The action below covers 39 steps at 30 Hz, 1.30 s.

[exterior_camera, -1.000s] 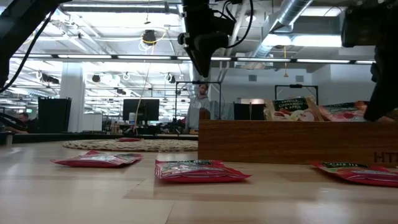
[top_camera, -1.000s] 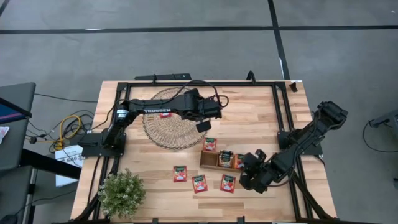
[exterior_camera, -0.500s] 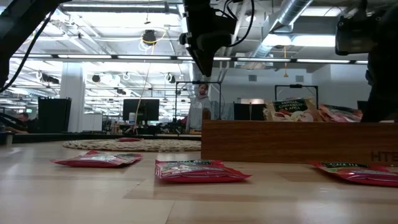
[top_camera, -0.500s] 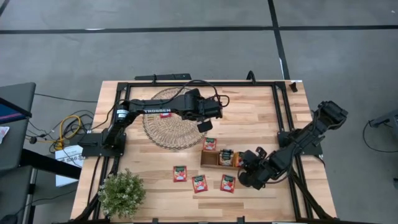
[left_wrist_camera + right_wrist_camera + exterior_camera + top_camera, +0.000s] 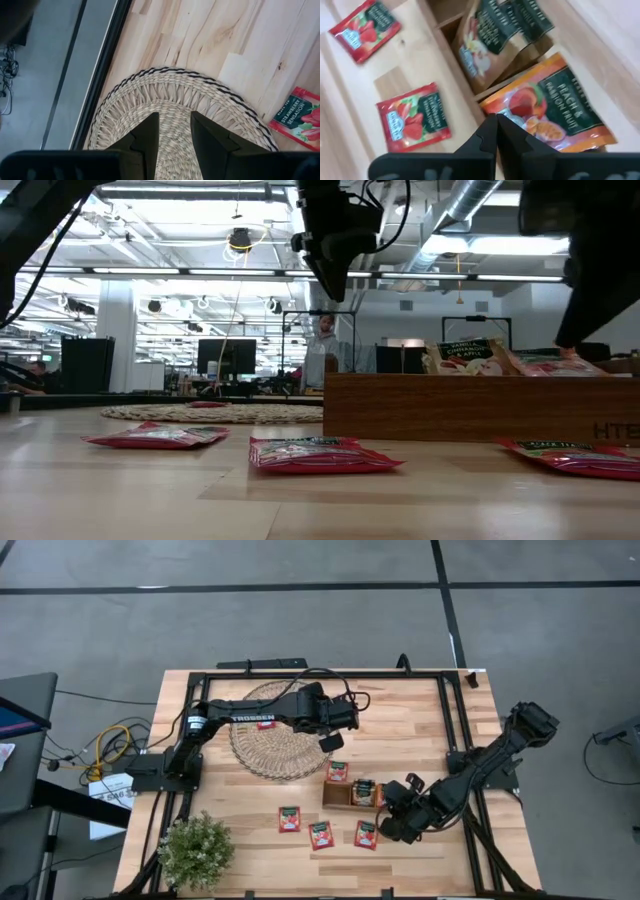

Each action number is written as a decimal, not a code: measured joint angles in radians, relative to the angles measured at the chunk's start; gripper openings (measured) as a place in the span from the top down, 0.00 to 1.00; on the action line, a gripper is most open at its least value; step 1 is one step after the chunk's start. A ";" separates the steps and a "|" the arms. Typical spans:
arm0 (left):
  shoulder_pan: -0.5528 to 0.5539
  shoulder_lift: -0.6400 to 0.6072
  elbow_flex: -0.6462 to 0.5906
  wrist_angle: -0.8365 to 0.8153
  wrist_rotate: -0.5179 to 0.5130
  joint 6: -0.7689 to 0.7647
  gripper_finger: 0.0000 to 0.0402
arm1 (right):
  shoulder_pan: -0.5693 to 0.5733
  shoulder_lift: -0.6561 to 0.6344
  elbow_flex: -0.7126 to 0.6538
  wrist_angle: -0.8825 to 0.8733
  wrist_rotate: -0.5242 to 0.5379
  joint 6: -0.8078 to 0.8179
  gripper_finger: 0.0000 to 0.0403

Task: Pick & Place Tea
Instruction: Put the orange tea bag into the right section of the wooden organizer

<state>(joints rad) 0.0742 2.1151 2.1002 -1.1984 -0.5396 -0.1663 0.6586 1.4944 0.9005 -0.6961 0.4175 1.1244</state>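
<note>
Your bench (image 5: 420, 720) holds the round mat (image 5: 275, 745), with your left gripper (image 5: 174, 131) above it, fingers a little apart and empty. Your right gripper (image 5: 495, 131), fingers shut, touches the orange tea (image 5: 547, 107) in the wooden tray (image 5: 343, 796)

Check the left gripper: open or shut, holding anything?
Open, holding nothing. In the left wrist view the left gripper shows a clear gap between its fingers, with only the wicker mat seen through it.

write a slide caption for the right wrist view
Shut right claw over an orange tea sachet in the wooden tray, two red sachets on the table.
</note>
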 joint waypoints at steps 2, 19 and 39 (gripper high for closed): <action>0.000 0.000 0.000 0.004 0.000 0.000 0.74 | -0.011 0.000 0.000 -0.005 0.000 0.000 1.00; -0.003 0.000 0.000 0.005 -0.001 0.018 0.74 | -0.032 0.000 -0.061 0.038 -0.036 0.045 1.00; -0.002 0.000 0.000 0.044 -0.001 0.019 0.74 | -0.033 0.000 -0.061 0.060 -0.076 0.005 1.00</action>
<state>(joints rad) 0.0719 2.1155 2.1002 -1.1542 -0.5407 -0.1471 0.6258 1.4944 0.8398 -0.6364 0.3416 1.1289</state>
